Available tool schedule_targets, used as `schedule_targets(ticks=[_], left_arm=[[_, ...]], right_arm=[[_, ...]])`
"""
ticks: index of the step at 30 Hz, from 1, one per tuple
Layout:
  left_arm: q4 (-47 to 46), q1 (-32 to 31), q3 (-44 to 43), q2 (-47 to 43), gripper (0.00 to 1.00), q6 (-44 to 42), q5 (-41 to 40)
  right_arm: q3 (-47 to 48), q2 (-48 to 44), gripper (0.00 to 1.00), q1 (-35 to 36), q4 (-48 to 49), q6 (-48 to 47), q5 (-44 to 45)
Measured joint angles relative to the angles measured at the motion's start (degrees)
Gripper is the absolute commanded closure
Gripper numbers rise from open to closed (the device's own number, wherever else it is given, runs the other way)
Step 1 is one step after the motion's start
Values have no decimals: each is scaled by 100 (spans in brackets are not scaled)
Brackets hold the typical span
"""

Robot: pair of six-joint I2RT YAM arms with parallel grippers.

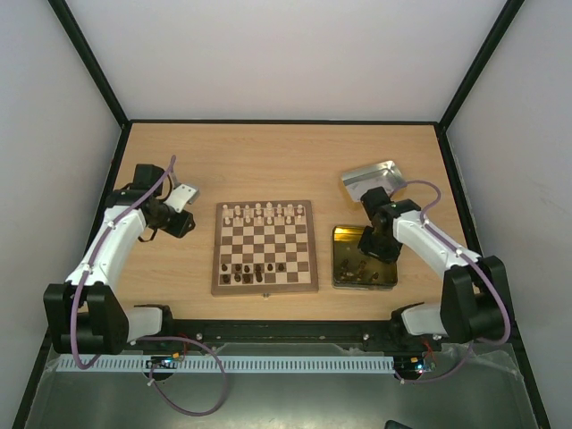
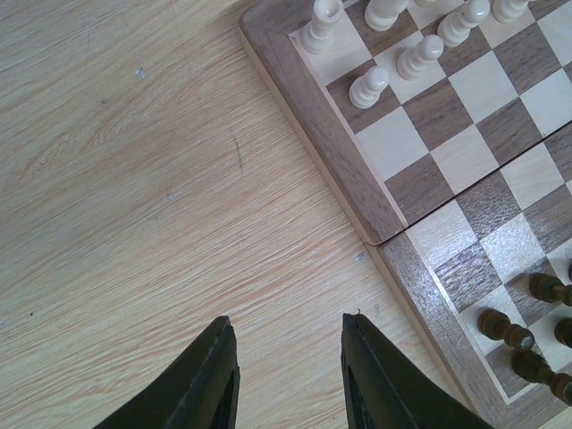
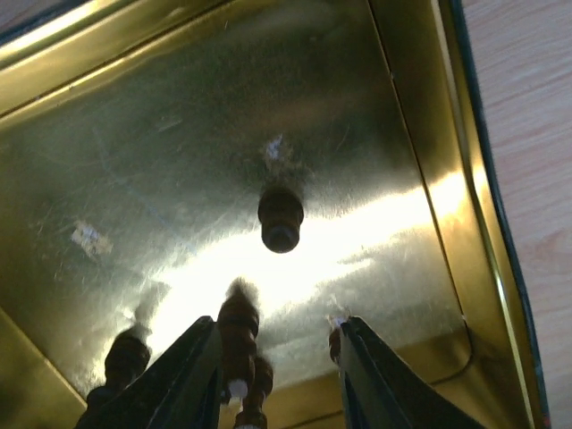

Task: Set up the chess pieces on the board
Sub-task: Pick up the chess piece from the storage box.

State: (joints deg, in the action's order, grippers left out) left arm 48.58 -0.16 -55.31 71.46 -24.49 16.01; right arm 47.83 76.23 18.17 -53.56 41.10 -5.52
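Observation:
The board (image 1: 307, 248) lies mid-table. Cream chess pieces (image 1: 264, 213) stand in its two far rows and a few dark ones (image 1: 255, 270) at its near edge. My left gripper (image 1: 183, 223) is open and empty over bare table just left of the board; the left wrist view shows its gripper (image 2: 288, 323), the board's border (image 2: 331, 143), cream pieces (image 2: 393, 71) and dark pieces (image 2: 514, 331). My right gripper (image 1: 368, 246) is open, low inside the gold tin (image 1: 344, 239). In the right wrist view its gripper (image 3: 273, 326) has a dark piece (image 3: 239, 335) between the jaws beside the left finger; another dark piece (image 3: 281, 217) lies just ahead.
A silver tin (image 1: 371, 179) sits behind the gold tin, tilted. More dark pieces lie in the gold tin (image 3: 179, 134), one at the lower left (image 3: 125, 357). The tin's raised walls close in on the right gripper. Dark frame posts border the table.

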Motion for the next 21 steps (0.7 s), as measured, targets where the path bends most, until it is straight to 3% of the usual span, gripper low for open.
schedule_targets(ticks=[9, 21], left_arm=[[2, -20, 0, 4, 66, 35, -4], [2, -22, -2, 4, 67, 50, -15]], right_arm=[[-48, 448, 72, -439, 494, -160, -151], [-46, 726, 91, -555, 769, -341, -240]])
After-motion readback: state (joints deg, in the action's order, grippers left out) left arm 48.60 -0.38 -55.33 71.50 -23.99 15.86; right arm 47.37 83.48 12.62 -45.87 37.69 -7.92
